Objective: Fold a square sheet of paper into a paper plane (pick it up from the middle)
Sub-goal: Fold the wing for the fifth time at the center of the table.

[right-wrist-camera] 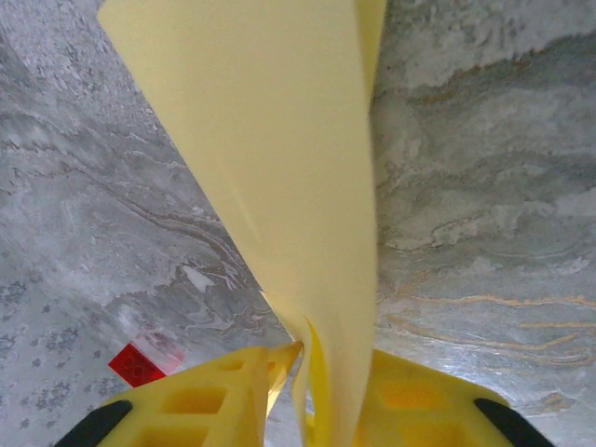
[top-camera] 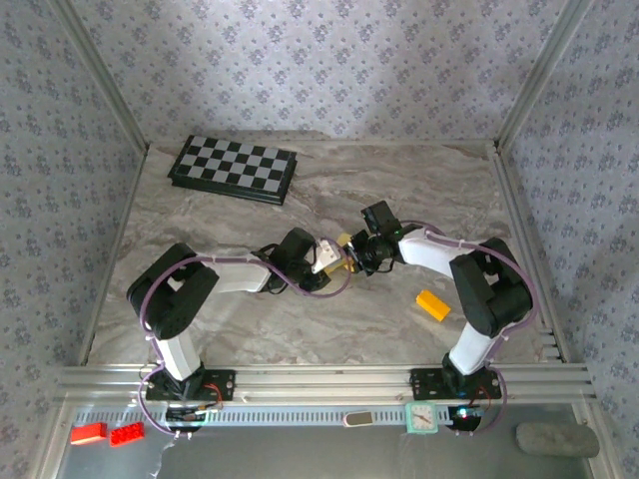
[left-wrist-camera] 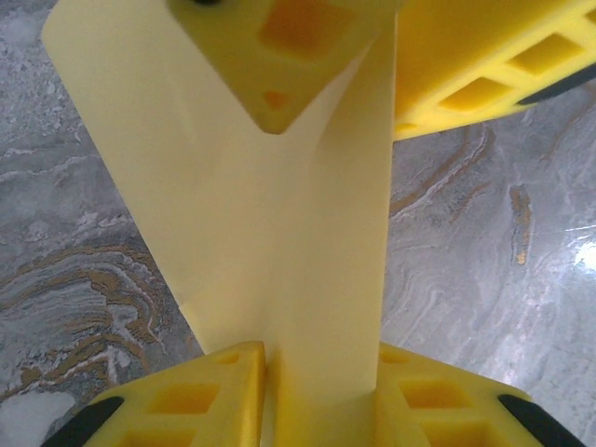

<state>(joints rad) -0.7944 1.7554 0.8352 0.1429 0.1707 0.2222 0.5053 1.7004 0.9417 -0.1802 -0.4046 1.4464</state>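
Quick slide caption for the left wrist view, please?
The left fingers straddle the thin creased yellow paper sheet above the grey marble table, right fingers gripping its far end.

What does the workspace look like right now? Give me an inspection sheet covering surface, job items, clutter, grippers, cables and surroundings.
Surface: marble-patterned table, no spills seen.
Job's things: yellow paper, creased, spanning between the two grippers.
Clutter: checkerboard at the far left; orange-yellow block by the right arm; red bricks and teal clock on the near ledge.
Grippers: left gripper part open around the paper; right gripper has its jaws around the paper's other end, grip unclear.
Cables: purple cables looped along both arms, no snag seen.
Surroundings: patterned walls, aluminium frame.
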